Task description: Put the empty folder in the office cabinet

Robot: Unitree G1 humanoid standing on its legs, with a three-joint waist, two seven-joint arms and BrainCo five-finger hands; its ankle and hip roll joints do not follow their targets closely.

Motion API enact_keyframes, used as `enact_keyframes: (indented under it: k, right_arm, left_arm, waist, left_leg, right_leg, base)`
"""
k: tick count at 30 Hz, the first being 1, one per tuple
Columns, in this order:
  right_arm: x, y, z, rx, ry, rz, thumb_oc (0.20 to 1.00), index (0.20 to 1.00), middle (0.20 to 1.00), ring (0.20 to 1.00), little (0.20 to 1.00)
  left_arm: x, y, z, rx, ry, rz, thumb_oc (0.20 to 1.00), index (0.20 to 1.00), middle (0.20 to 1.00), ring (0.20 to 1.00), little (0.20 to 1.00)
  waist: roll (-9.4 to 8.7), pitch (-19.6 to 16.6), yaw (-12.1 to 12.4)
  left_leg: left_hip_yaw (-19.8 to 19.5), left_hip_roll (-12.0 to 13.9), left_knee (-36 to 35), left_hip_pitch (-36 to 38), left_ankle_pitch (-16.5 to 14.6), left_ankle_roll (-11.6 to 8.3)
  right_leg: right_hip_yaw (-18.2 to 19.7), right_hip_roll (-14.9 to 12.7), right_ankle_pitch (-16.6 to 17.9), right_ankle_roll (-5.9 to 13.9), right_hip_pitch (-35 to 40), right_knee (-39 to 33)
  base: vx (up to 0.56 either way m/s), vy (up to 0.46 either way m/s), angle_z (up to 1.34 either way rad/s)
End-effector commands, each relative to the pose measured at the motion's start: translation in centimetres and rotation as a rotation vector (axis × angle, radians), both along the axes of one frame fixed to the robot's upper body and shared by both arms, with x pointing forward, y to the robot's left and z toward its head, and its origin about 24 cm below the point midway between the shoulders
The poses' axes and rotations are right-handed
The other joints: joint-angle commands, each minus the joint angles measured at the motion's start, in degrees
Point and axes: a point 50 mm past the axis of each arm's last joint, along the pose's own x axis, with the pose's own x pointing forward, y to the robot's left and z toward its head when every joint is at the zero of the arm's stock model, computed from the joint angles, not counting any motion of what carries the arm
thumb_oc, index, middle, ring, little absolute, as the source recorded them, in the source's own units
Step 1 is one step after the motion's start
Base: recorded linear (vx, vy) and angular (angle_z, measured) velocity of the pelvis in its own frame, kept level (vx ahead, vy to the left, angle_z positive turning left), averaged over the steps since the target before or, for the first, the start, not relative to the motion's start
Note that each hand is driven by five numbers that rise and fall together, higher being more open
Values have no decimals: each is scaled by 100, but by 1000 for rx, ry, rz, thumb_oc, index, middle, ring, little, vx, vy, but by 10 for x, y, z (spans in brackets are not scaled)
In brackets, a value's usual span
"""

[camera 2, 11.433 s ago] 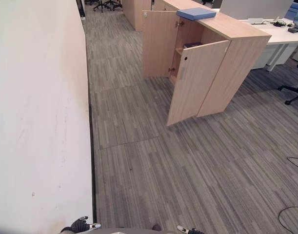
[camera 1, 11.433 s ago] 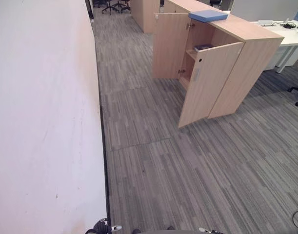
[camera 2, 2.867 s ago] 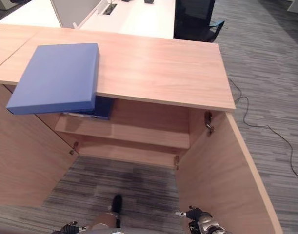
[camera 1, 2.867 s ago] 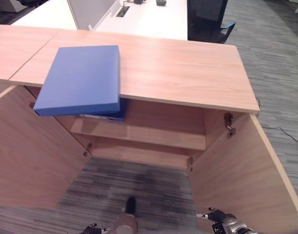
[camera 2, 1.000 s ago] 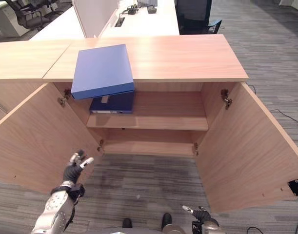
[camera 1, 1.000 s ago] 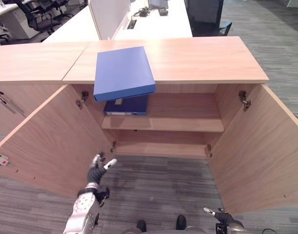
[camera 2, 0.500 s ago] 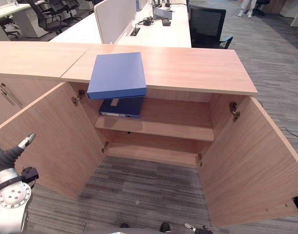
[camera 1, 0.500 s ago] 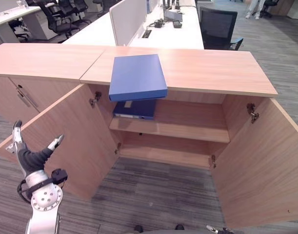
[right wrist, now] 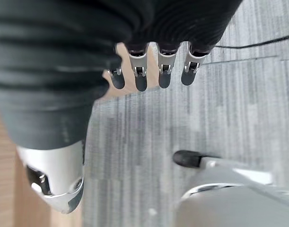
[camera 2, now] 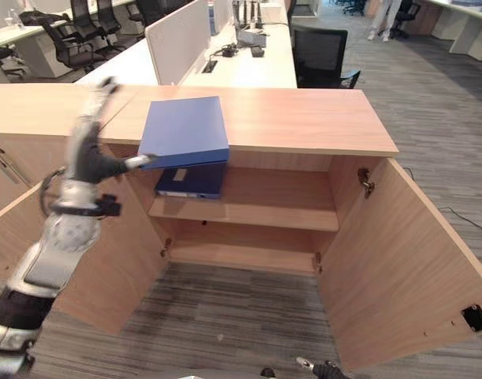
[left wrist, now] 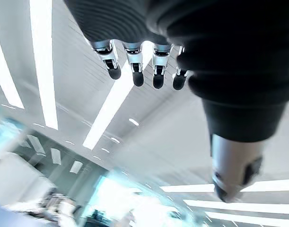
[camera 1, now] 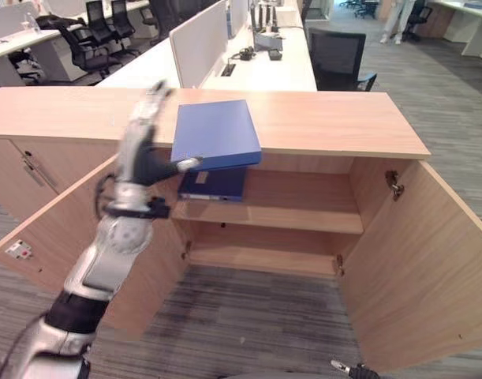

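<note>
**Left robot hand up at the folder, no grip**

Left robot hand is raised, fingers spread wide, thumb near the blue folder, which overhangs the office cabinet top. Right robot hand hangs relaxed, empty. Risk: a nudge tips the folder off the edge. Doors open, another binder on the shelf; carpeted office floor.

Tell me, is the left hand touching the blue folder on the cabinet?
Cannot tell. In both eye views the left hand is blurred; its thumb overlaps the folder's edge.
</note>
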Motion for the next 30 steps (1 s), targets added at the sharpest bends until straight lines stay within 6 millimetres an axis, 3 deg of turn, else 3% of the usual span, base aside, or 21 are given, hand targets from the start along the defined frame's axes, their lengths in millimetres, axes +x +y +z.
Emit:
enact_keyframes:
  k: [1, 10, 15, 30]
  right_arm:
    - [13, 9, 0, -8, -1, 71, 1000, 1000, 1000, 1000, 1000]
    - [13, 4, 1, -26, 11, 88, 1000, 1000, 1000, 1000, 1000]
    - [12, 5, 1, -22, 14, 85, 1000, 1000, 1000, 1000, 1000]
    - [5, 3, -1, -25, 25, 54, 1000, 1000, 1000, 1000, 1000]
  left_arm:
    - [19, 2, 9, 144, -53, 101, 1000, 1000, 1000, 1000, 1000]
    - [59, -10, -12, 373, 41, 249, 1000, 1000, 1000, 1000, 1000]
    - [73, -11, -13, 448, 51, 309, 1000, 1000, 1000, 1000, 1000]
    - [103, 29, 3, 555, 30, 628, 1000, 1000, 1000, 1000, 1000]
  waist:
    - [-328, 2, -46]
    - [-298, -17, -169]
    - [-283, -22, -186]
    - [-222, -55, -290]
  left_leg:
    - [29, -262, 70, 133, -616, 98]
    - [107, -259, 70, 171, -635, 115]
    - [130, -254, 70, 203, -650, 120]
    - [241, -254, 70, 264, -678, 124]
  right_leg:
    - [270, -119, -462, 441, 242, 42]
    - [331, -120, -455, 460, 235, 42]
    - [341, -119, -456, 473, 245, 42]
    - [384, -119, -458, 517, 257, 42]
  base:
    - [-2, 10, -5]
    - [0, 5, -4]
    - [0, 0, 0]
    - [0, 0, -1]
